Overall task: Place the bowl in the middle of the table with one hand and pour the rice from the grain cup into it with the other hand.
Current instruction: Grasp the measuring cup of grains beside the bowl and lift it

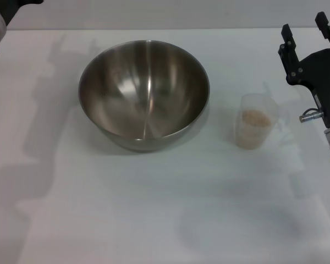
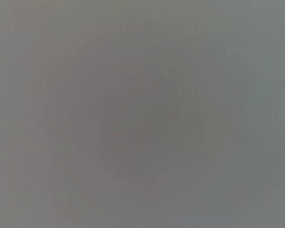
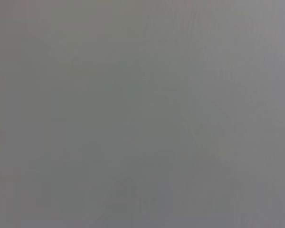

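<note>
Head view: bowl (image 1: pixel 144 93) and grain cup (image 1: pixel 255 121) stand apart mid-bench (image 1: pixel 165 220); right end effector (image 1: pixel 309 30), fingers partly open, hovers at the right edge.

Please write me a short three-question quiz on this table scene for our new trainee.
1. True or false: the rice is already in the bowl.
2. Which stands nearer the right gripper: (a) the bowl, (b) the cup?
3. Fill in: the cup stands ___ on the table.

Key: 1. False; the bowl is empty and the rice sits in the cup. 2. (b). 3. Upright, apart from the bowl. The left arm shows only at the head view's top left corner.
</note>
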`<control>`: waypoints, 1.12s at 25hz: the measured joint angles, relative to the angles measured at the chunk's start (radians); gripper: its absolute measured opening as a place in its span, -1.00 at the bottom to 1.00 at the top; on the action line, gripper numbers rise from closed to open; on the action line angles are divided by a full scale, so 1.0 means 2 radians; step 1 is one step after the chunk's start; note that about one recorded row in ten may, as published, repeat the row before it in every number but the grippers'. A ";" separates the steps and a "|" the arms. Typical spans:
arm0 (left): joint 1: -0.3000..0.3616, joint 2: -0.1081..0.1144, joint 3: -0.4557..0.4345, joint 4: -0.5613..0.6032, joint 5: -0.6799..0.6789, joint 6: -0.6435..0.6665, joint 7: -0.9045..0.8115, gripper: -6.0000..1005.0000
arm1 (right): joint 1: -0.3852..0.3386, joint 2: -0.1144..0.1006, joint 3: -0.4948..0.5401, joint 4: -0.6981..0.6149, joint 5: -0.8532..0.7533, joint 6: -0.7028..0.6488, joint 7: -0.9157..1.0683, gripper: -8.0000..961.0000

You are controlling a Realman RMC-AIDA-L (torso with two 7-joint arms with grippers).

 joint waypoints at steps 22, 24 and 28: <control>-0.074 0.003 0.084 0.332 0.035 0.454 -0.392 0.65 | 0.005 0.000 0.001 0.003 0.005 0.006 0.027 0.19; -0.076 0.003 0.083 0.354 0.054 0.459 -0.388 0.65 | 0.005 -0.001 0.002 0.001 0.005 0.006 0.044 0.19; -0.074 0.004 0.081 0.366 0.075 0.436 -0.284 0.65 | 0.005 -0.001 0.003 0.000 0.005 0.007 0.057 0.19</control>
